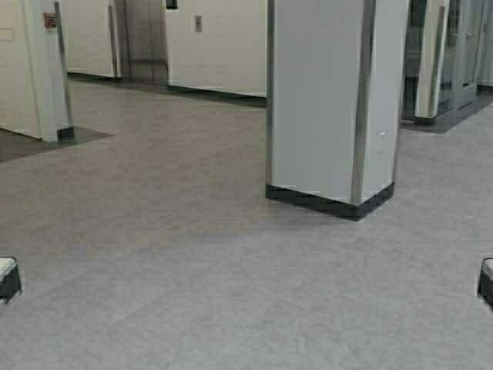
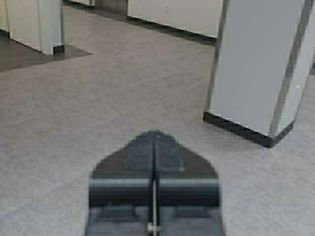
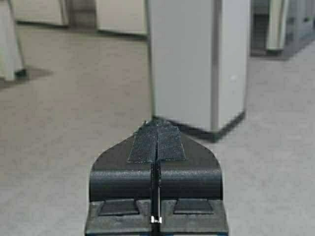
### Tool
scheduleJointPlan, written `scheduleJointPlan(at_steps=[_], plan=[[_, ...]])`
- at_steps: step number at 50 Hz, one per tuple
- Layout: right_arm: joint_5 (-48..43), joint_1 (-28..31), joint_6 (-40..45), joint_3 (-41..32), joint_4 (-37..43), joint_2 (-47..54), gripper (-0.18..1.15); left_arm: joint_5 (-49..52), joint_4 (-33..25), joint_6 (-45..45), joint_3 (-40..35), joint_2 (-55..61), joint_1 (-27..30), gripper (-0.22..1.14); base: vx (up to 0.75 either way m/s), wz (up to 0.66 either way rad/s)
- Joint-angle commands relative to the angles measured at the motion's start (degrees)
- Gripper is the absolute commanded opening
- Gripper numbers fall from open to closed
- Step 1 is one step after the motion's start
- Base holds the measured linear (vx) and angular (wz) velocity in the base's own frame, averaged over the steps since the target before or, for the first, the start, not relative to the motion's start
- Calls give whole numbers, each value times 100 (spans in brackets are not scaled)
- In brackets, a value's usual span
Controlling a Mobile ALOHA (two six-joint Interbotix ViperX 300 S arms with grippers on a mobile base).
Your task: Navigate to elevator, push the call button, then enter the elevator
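Observation:
The elevator (image 1: 143, 40) has brushed steel doors set in the white far wall, at the far left of the high view, across the open floor. The call button (image 1: 198, 23) is a small grey plate on the wall just right of the doors. My left gripper (image 2: 155, 135) is shut and empty, held low over the floor and pointing ahead. My right gripper (image 3: 156, 123) is also shut and empty, pointing toward the pillar's base. In the high view only an edge of each arm shows at the lower corners.
A wide white pillar (image 1: 331, 100) with steel trim and a black base stands ahead to the right. A white wall corner (image 1: 42, 69) with a dark floor mat (image 1: 38, 142) is at the left. Glass doors (image 1: 454, 54) are at the far right. Grey floor lies between.

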Motion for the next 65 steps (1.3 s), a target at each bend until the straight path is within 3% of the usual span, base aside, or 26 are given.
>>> scheduleJointPlan(at_steps=[1, 65], plan=[[-62, 9, 0, -149, -9, 53, 4, -44, 9, -62, -62, 35, 9, 3, 76, 22], [-53, 9, -18, 70, -18, -141, 4, -62, 18, -141, -141, 141, 9, 3, 78, 19]])
